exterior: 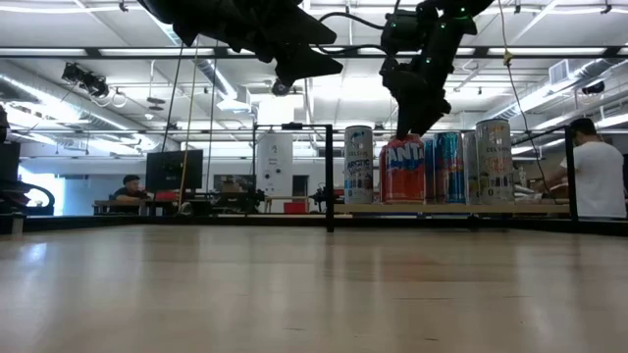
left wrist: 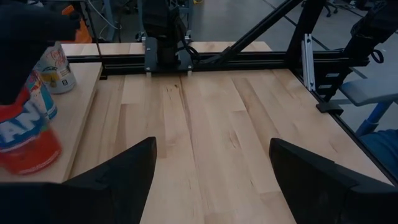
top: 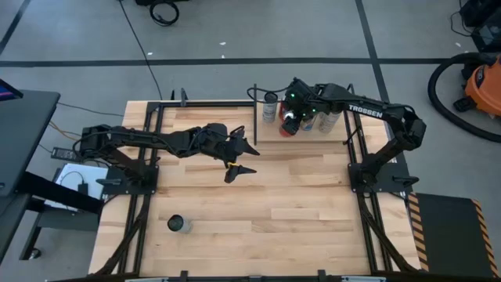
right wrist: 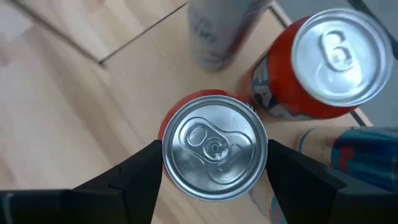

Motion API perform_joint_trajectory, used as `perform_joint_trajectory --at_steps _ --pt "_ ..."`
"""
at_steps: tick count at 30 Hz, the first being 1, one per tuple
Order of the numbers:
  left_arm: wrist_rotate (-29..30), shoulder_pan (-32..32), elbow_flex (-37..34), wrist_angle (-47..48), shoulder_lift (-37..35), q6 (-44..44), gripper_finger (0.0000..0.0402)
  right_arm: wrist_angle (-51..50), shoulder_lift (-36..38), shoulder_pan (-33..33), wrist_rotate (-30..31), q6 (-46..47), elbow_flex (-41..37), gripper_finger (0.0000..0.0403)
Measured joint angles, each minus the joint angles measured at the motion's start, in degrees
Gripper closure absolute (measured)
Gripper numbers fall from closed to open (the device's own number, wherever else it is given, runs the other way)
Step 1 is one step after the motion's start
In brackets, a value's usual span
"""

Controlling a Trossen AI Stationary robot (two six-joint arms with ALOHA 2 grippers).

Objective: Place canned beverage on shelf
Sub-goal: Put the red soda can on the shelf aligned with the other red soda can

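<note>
A: Orange can (right wrist: pixel 214 146) upright on shelf (top: pixel 270 131), directly beneath right gripper (right wrist: pixel 214 163), rim between the two fingers. Silver top, pull tab intact, orange wall with white lettering in low view.

B: Grip state?

A: Fingers bracketing the lid on both sides, close to the rim; contact not resolvable, so neither a hold nor a clear release. Best called part-open about the can.

B: Neighbours?

A: Slim grey can (top: pixel 270 108) just beyond the gripper toward the shelf's near post; a second orange can (right wrist: pixel 323 62) and a blue can (right wrist: pixel 357 155) just beside, on the side away from the grey one. More cans (exterior: pixel 491 162) in a row along the shelf in low view.

B: Advice for the step?

A: Judged as set-down on the shelf, nearly complete. Base flat on the panel first, then fingers spread evenly so neither drags the rim. Straight lift upward, no sideways travel: neighbours close enough to be toppled by a swinging finger.

B: Risk?

A: Tall narrow cans, light, easily tipped in a chain.

B: Other arm?

A: Left gripper (top: pixel 239 157) over the bare table (top: pixel 313 204), close to the shelf's front-left corner, fingers spread, nothing between them. One dark can (top: pixel 179 225) on the table's front-left part, far from both grippers.
</note>
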State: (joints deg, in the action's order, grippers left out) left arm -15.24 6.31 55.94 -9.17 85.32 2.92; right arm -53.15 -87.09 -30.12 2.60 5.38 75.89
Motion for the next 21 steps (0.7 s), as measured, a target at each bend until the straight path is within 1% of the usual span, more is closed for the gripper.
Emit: perform_joint_trajectory --at_steps 5,11,14,17,21 --pt "0.0 0.0 0.0 0.05 0.0 -0.02 0.0088 -4.22 -0.04 -0.65 -0.34 -6.79 1.67 0.0135" --pt "0.01 0.0 0.0 0.09 0.0 -0.07 0.0088 -4.22 0.0 -1.59 -1.62 -17.59 1.78 0.0136" --pt "0.0 0.0 0.01 0.1 0.0 -0.09 0.0088 -3.54 0.0 -2.37 -4.44 -20.32 1.78 0.0136" --pt "0.01 0.0 0.01 0.1 0.0 -0.1 0.0088 -3.23 0.0 -3.2 -8.6 -22.41 1.7 0.0136" --pt "0.01 0.0 0.02 0.13 0.0 -0.11 0.0088 -2.14 -0.02 -4.56 -10.37 -24.43 0.82 0.0136"
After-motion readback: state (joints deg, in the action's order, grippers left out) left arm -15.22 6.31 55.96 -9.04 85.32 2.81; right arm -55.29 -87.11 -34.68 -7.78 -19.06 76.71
